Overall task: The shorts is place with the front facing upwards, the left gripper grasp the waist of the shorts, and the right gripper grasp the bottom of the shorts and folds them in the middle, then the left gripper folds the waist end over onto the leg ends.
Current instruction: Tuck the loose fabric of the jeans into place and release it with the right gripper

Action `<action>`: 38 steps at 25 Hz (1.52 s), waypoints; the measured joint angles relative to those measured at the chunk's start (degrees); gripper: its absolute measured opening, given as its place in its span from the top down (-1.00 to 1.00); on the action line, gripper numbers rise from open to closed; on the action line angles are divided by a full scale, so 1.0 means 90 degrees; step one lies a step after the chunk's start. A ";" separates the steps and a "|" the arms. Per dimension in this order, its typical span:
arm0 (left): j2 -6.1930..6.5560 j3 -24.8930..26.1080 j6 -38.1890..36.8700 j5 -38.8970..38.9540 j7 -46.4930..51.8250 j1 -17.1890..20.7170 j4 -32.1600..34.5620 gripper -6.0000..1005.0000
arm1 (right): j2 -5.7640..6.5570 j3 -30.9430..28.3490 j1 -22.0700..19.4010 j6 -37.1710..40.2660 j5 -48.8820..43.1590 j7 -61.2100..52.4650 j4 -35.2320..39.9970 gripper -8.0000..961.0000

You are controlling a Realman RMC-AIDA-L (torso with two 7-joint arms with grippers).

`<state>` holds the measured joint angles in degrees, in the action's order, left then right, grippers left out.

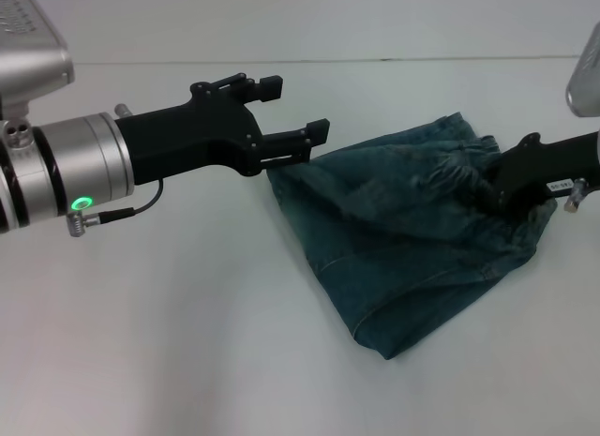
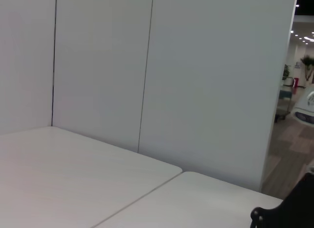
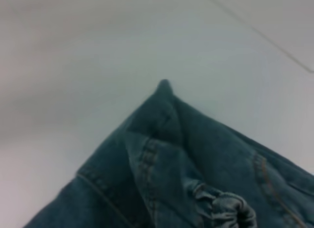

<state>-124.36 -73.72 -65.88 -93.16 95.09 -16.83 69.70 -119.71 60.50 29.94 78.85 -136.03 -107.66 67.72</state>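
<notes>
Closest to my head camera is the left gripper [image 1: 291,108], reaching in from the left edge of the worktop [image 1: 187,342], its two black fingers spread apart with nothing between them, hanging just off the far-left corner of the shorts [image 1: 412,239]. Those shorts lie right of the worktop's middle as a doubled-over denim heap, one pointed corner toward the front edge and a stitched hem line curving across the lower flap. On their far-right side the right gripper [image 1: 497,187] is pressed into bunched cloth; the claw is buried in the folds, so I cannot tell whether its jaws are closed on the fabric. From the right wrist view I see a peaked corner of the shorts [image 3: 167,154] and a gathered, ruched knot of denim, which I take for the waist [image 3: 230,208], though that is my reading only.

My judgement: the first fold down the middle looks done, since layers are stacked. What remains is for my left arm to take the waist end and lay it over the leg ends. The left wrist view shows bare worktop [image 2: 73,179], wall panels, a hallway at the right and a black piece of the gripper at the lower right.
</notes>
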 joint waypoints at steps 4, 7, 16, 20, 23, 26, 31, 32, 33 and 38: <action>0.0000 0.0001 -0.0032 0.0000 0.0000 -0.0002 0.0001 -0.68 | -0.0002 -0.0206 -0.0061 -0.0140 -0.0003 -0.0129 -0.0005 0.55; 0.0000 -0.0002 -0.0041 0.0000 -0.0004 -0.0003 0.0005 -0.68 | -0.0001 -0.0307 -0.0079 -0.0329 -0.0004 -0.0290 -0.0034 0.66; 0.0000 -0.0044 -0.0099 0.0030 -0.0020 -0.0029 0.0007 -0.68 | -0.0007 -0.0275 -0.0124 -0.0992 -0.0099 -0.0657 -0.0132 0.77; 0.0000 -0.0009 -0.0119 0.0034 -0.0063 0.0006 0.0004 -0.68 | -0.0017 -0.0244 -0.0085 -0.1232 -0.0134 -0.0718 -0.0249 0.77; -0.0008 0.0003 -0.0121 0.0036 -0.0065 0.0036 -0.0002 -0.68 | -0.0019 -0.0212 0.0014 -0.1342 -0.0169 -0.0726 -0.0444 0.77; -0.0012 0.0007 -0.0139 0.0039 -0.0066 0.0050 -0.0001 -0.68 | -0.0019 -0.0074 0.0059 -0.1637 -0.0195 -0.0801 -0.0591 0.77; -0.0010 0.0010 -0.0164 0.0040 -0.0074 0.0087 -0.0001 -0.68 | -0.0019 0.0121 0.0068 -0.2164 -0.0239 -0.1032 -0.0720 0.77; -0.0010 0.0016 -0.0167 0.0040 -0.0075 0.0092 -0.0001 -0.68 | -0.0019 0.0131 0.0070 -0.2241 -0.0267 -0.1083 -0.0733 0.76; -0.0010 0.0021 -0.0170 0.0040 -0.0076 0.0096 0.0000 -0.68 | -0.0019 0.0139 0.0071 -0.2306 -0.0298 -0.1130 -0.0734 0.76; -0.0010 0.0029 -0.0181 0.0040 -0.0079 0.0113 0.0000 -0.68 | -0.0015 0.0164 0.0050 -0.2337 -0.0330 -0.1205 -0.0736 0.73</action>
<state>-124.45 -73.46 -67.51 -92.80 94.39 -15.82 69.70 -119.85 61.98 30.39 57.82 -139.00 -118.50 61.10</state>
